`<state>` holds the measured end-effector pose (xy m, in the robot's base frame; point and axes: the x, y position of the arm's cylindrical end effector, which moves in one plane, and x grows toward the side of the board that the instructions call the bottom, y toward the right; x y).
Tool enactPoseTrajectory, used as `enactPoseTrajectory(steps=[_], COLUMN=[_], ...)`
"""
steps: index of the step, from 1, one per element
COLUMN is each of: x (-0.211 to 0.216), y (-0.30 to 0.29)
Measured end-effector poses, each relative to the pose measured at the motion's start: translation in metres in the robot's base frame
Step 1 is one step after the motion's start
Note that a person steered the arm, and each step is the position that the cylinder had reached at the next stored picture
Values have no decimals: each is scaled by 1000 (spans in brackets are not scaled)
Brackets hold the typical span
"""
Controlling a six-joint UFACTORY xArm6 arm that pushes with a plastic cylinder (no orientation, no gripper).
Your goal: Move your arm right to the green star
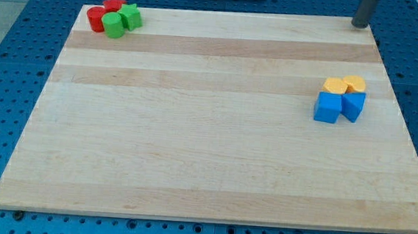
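The green star (pixel 131 16) sits at the view's top left corner of the wooden board (pixel 206 154). It is packed in a cluster with a green round block (pixel 114 25), a red round block (pixel 96 18) and a red star-like block (pixel 113 5). My rod comes down at the view's top right and my tip (pixel 360 25) rests at the board's top edge. The tip is far to the right of the green star, with no block touching it.
Two yellow blocks (pixel 334 85) (pixel 354 84) and two blue blocks (pixel 327 108) (pixel 353 105) form a tight cluster near the right edge, below my tip. A blue perforated table (pixel 20 82) surrounds the board.
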<state>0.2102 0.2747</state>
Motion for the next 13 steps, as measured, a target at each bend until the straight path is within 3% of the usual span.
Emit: enactPoseTrajectory(steps=[4,5,10,13], x=[-17,-18,-19,-19], y=[-260,-301,-398,-412])
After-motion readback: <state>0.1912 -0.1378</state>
